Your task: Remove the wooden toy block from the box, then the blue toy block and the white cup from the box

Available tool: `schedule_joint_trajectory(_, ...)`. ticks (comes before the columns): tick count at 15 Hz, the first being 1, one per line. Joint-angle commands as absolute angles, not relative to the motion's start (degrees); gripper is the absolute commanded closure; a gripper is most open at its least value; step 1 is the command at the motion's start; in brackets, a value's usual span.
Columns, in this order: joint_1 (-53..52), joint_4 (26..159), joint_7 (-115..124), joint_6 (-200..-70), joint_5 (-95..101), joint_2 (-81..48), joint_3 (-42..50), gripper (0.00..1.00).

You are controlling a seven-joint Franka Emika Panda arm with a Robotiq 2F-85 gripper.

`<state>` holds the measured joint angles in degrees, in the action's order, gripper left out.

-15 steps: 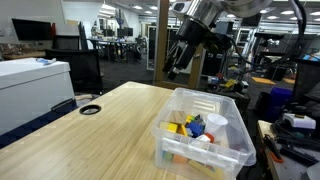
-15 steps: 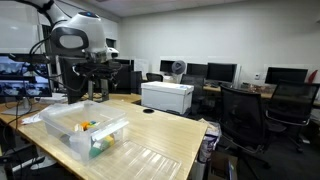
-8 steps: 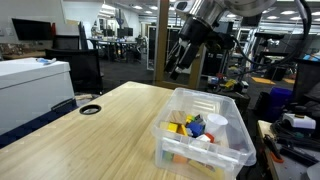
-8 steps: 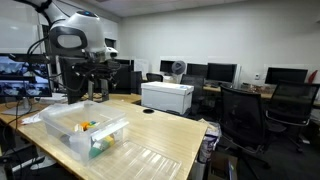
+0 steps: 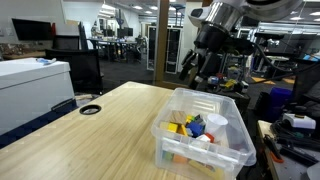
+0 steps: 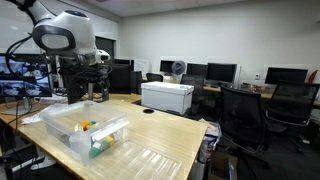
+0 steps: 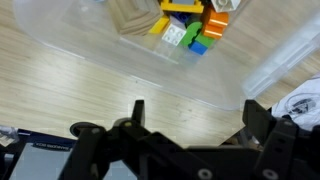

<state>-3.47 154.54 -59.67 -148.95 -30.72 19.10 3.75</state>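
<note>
The clear box (image 5: 240, 152) stands on the wooden table and shows in both exterior views (image 6: 112, 135). Inside it I see the blue toy block (image 5: 197, 124), the white cup (image 5: 215, 125) and yellow blocks (image 5: 172, 128). In the wrist view the box wall (image 7: 285, 62) curves round a heap of yellow, green and orange pieces (image 7: 190, 28), and a pale-tan piece that looks like the wooden toy block (image 7: 135, 14) sits at the top edge. My gripper (image 7: 196, 112) is open and empty. It hangs above the far end of the box (image 5: 205, 72), well clear of the toys.
A white lidded storage box (image 6: 166, 96) stands beside the table, past its edge. A round cable hole (image 5: 91, 109) is in the tabletop. Office chairs (image 6: 245, 118) and desks with monitors stand around.
The arm has swung sideways over the far end of the box: to the right in one exterior view, to the left in the other. The toys have not moved.
</note>
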Motion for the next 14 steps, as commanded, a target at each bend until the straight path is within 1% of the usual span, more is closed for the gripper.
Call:
schedule_joint_trajectory(1, -3.4, 160.2, -55.2, -149.6, -26.4, 25.4, 5.6, 0.00)
schedule_joint_trajectory(6, -3.6, 159.2, -47.2, -156.6, -24.3, 21.1, 10.3, 0.00)
schedule_joint_trajectory(12, -5.0, 158.1, -46.6, -157.5, -24.7, 14.2, 11.7, 0.00)
schedule_joint_trajectory(14, -4.6, 157.6, -48.2, -158.3, -26.1, 12.1, 10.7, 0.00)
